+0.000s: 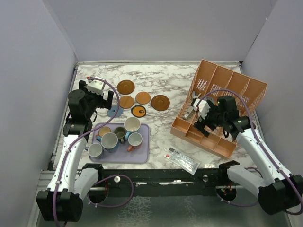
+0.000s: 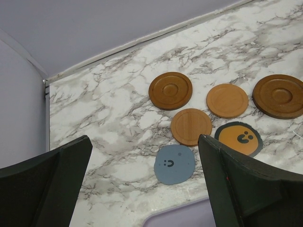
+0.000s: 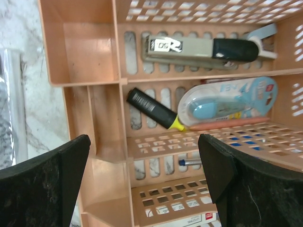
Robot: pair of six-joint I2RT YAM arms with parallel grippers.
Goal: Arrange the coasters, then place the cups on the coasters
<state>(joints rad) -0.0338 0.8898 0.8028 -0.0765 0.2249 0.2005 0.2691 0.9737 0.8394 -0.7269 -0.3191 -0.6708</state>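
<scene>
Left claw (image 2: 144, 142) gapes wide and empty above six thin round coasters (image 2: 191, 126): two ridged dark brown, two tan, one orange on black, one grey-blue. They lie at 12 o'clock of the lavender tray (image 1: 142, 156), which is crowded with six cups (image 1: 109, 141). Right claw (image 3: 143, 139), equally wide and empty, hovers over the orange organiser (image 3: 94, 61). Bare marble bench (image 1: 161, 75) runs at 12 o'clock of the coasters to the back wall.

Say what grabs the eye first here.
Six thin round coasters, brown, orange and grey-blue, cluster at the far middle of the white marble table. Small handled mugs crowd a lavender rectangular tray at the near left. A big orange slotted plastic organiser holding a grey stapler sits on the right.
</scene>
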